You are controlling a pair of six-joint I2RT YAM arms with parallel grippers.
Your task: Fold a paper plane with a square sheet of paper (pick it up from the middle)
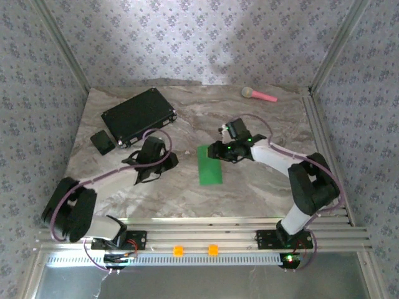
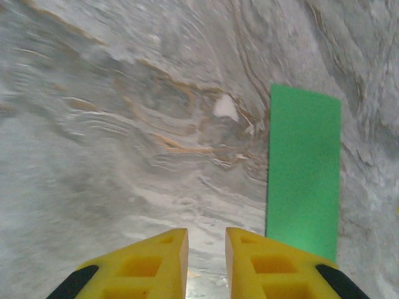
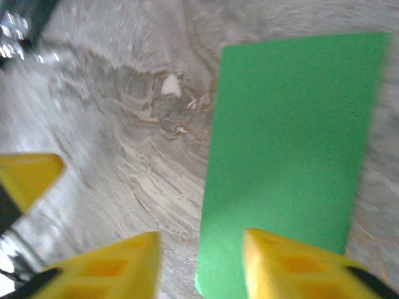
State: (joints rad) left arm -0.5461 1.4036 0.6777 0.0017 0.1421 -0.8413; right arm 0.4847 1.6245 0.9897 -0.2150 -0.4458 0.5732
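Right tool (image 3: 201,240) | jaws apart | over green paper (image 3: 293,137) | flat on table (image 3: 112,124)

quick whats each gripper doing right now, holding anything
left gripper: slightly open, empty, beside the thin bright green sheet of paper.
right gripper: open, holding nothing, one finger over the paper's near edge.

The paper (image 1: 209,165) is plain bright green, the table (image 1: 262,180) grey-brown veined marble, the case (image 1: 138,114) black, the toy (image 1: 259,94) pink.
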